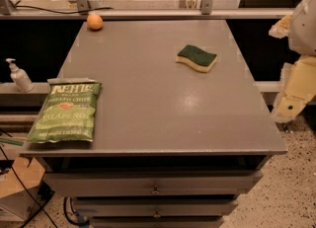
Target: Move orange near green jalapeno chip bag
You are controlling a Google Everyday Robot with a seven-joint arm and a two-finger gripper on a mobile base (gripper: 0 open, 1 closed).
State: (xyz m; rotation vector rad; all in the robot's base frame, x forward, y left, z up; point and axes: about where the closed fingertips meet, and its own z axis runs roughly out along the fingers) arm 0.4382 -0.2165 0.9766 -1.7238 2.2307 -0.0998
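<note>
Pump bottle (19, 76): far left of the frame, on a ledge beside the worktop (148, 118), not on it.
Green jalapeno chip bag (65, 112): lying flat at the worktop's lower-left corner, silver seam towards the top.
Orange (95, 21): upper left, at the worktop's far edge, well apart from the bag.
Sponge (197, 57): right of centre, green side up, clear of both.
Hand (296, 91): right edge of the frame, off the worktop; it is open, and it holds nothing visible.
Step in hand: probably the reach. Cross above the sponge, come down over the orange, and grip it centrally so it does not roll off the back edge.
Orange relative to hand: up and far left, across the whole worktop.
</note>
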